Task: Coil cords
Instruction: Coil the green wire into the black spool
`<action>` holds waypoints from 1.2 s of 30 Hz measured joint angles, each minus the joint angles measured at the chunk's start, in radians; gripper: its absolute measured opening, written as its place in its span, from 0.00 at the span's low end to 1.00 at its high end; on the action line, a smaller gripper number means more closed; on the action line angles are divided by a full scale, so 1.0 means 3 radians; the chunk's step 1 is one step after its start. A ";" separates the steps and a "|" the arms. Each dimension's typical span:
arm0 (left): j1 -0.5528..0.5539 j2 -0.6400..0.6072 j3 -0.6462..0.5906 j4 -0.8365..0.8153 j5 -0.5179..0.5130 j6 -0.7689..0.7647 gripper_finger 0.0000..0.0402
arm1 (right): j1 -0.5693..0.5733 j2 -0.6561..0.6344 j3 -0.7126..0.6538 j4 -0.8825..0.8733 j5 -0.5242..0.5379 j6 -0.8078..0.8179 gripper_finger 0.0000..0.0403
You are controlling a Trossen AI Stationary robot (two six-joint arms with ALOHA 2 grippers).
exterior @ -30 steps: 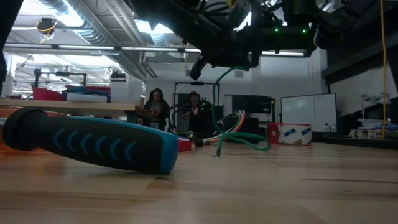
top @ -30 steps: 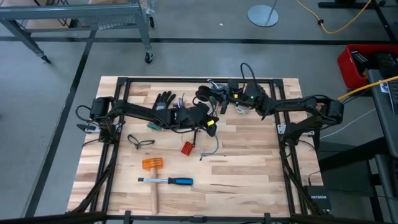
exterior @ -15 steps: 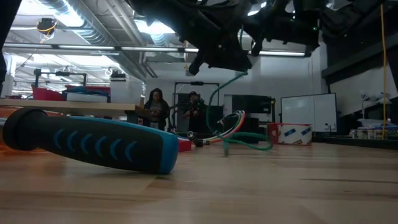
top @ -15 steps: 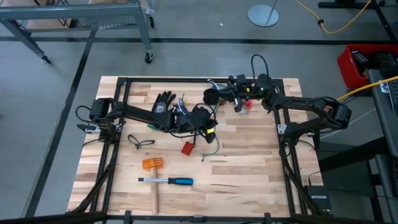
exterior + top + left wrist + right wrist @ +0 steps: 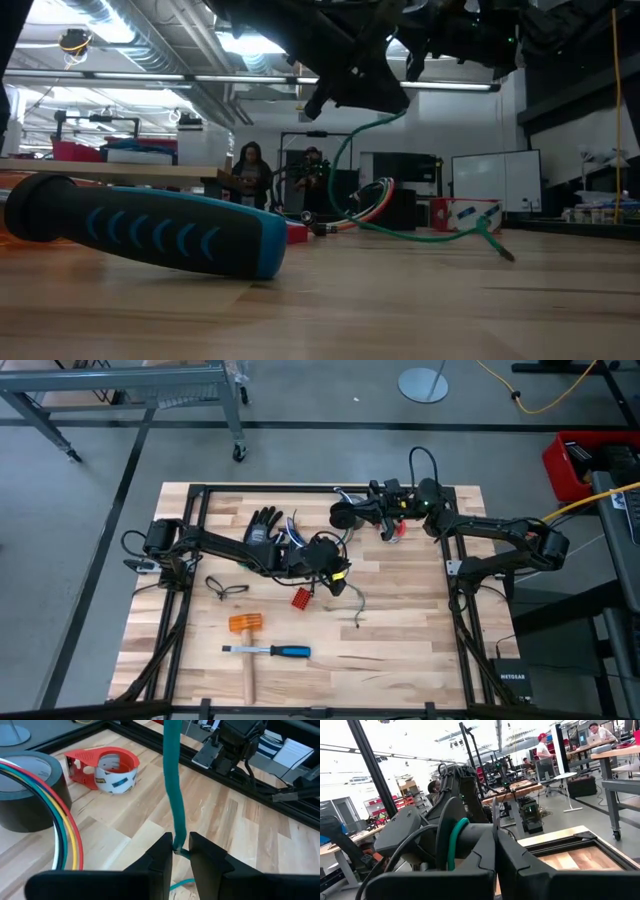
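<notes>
Here, left gripper (image 5: pixel 181 851) narrowly parted around green cord (image 5: pixel 173 780), right gripper (image 5: pixel 342 516) closed, raised near table's far edge

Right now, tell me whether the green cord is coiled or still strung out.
Strung out. The green cord trails loose across the table, and the left gripper has a slack length of it between its fingers.

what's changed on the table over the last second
The right gripper, shut, rose higher. The left gripper loosened, the green cord running between its fingers. The cord's free end swung out along the table. The screwdriver, mallet and black glove stayed put.
</notes>
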 joint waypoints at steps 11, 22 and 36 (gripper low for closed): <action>-0.0022 0.0000 0.0000 -0.0208 -0.0055 -0.0172 0.03 | -0.0100 -0.0148 -0.0006 0.0044 -0.0165 -0.0011 0.00; -0.0030 0.0001 -0.0002 -0.0272 -0.0211 -0.0215 0.01 | -0.0441 -0.0374 -0.0005 -0.0504 -0.1088 0.0000 0.00; 0.0139 -0.0127 -0.0005 -0.0624 -0.0057 -0.0659 0.00 | -0.0454 -0.0376 0.0000 -0.2608 -0.1371 -0.1156 0.00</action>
